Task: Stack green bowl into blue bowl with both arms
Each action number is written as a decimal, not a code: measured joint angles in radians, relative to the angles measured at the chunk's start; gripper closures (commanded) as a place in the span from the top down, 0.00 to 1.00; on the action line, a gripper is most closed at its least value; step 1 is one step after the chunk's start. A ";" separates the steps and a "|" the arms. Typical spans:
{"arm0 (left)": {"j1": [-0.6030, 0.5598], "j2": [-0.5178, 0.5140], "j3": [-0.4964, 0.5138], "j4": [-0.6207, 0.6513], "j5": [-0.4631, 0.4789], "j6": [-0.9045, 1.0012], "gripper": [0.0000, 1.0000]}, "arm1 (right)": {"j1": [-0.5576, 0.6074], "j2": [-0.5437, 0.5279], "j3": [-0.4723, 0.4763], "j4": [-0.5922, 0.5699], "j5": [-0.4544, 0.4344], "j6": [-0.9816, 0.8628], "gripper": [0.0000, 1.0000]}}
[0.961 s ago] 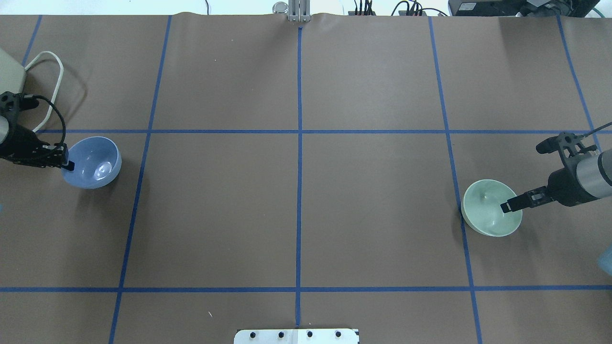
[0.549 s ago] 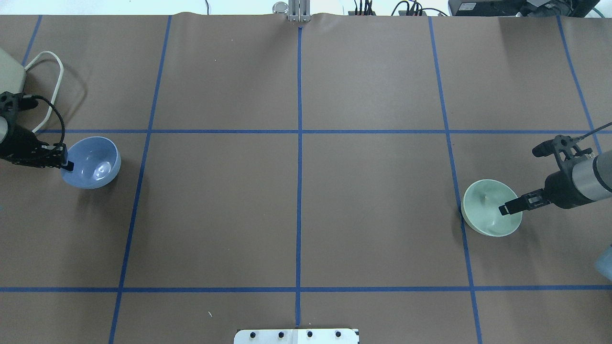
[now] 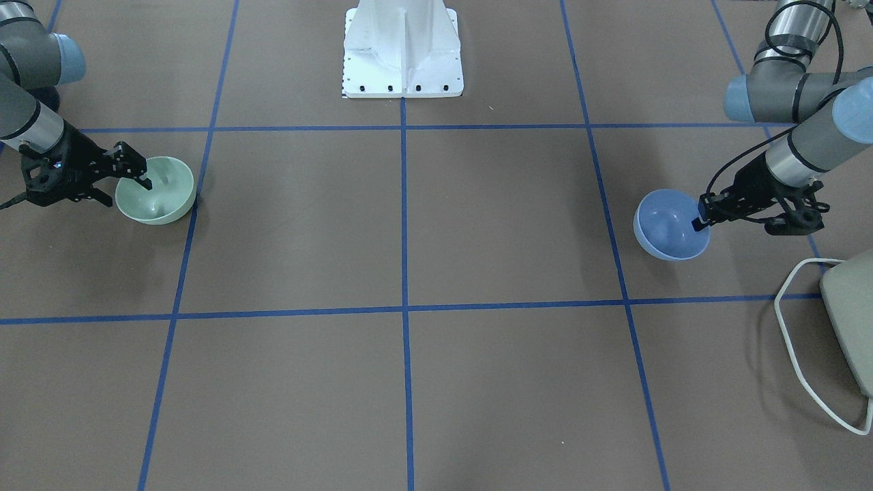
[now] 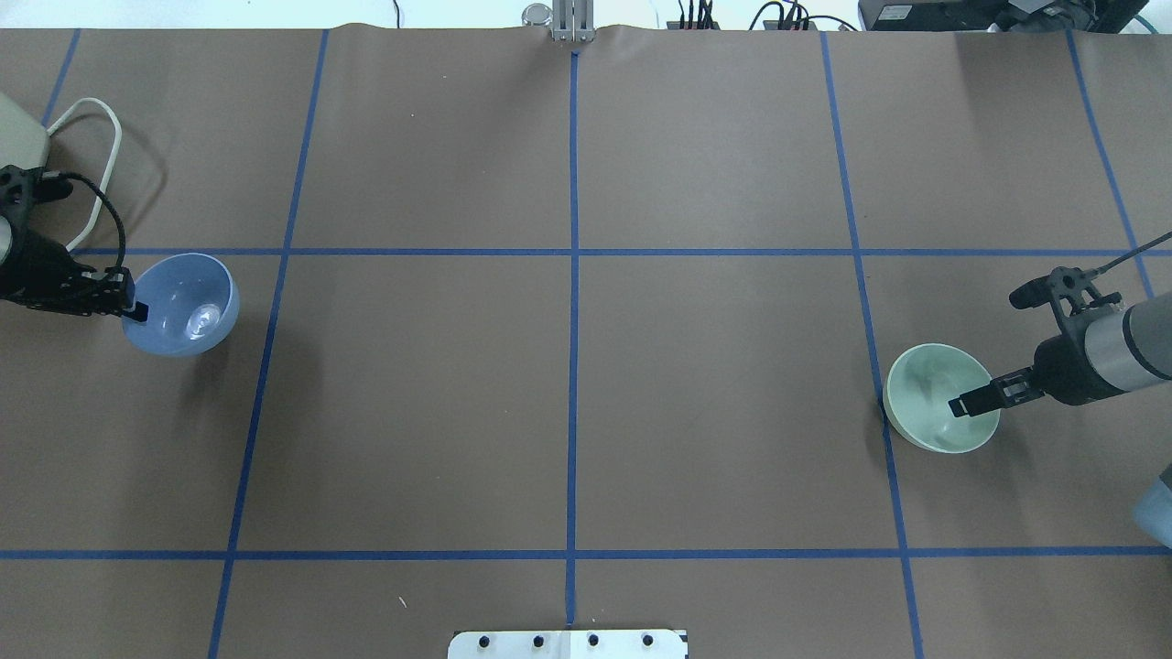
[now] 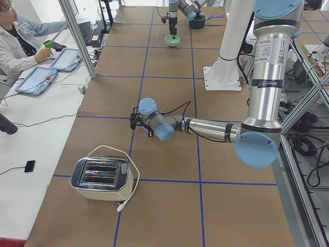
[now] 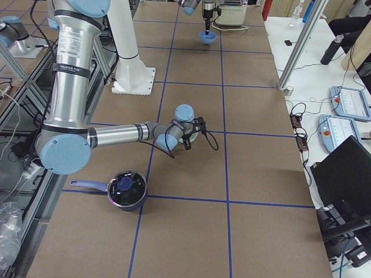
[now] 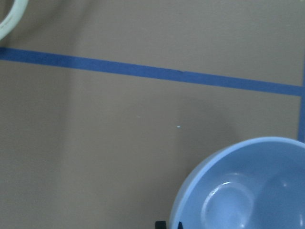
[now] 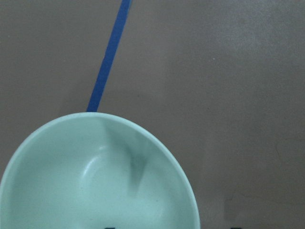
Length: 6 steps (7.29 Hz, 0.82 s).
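Edging lower since a second ago, your right fingers [image 4: 972, 402] sit released, straddling the rim of the green bowl [image 4: 923, 403], which rests on the bench [image 4: 714, 412] at the robot's right end. Farther off, the left fingers [image 4: 135, 313] clench the rim of the blue bowl [image 4: 188, 307], which has shifted slightly

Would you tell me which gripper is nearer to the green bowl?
Right. The right gripper straddles the green bowl at its rim, one finger inside; the left gripper is far across the table at the blue bowl.
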 measured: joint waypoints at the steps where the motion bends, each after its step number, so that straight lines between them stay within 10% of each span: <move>1: 0.000 0.001 -0.014 0.001 -0.001 -0.015 0.00 | -0.002 0.000 -0.003 0.002 0.000 0.000 0.57; 6: -0.002 0.002 -0.038 0.001 -0.002 -0.033 0.00 | 0.008 -0.003 0.000 0.026 0.036 -0.015 0.26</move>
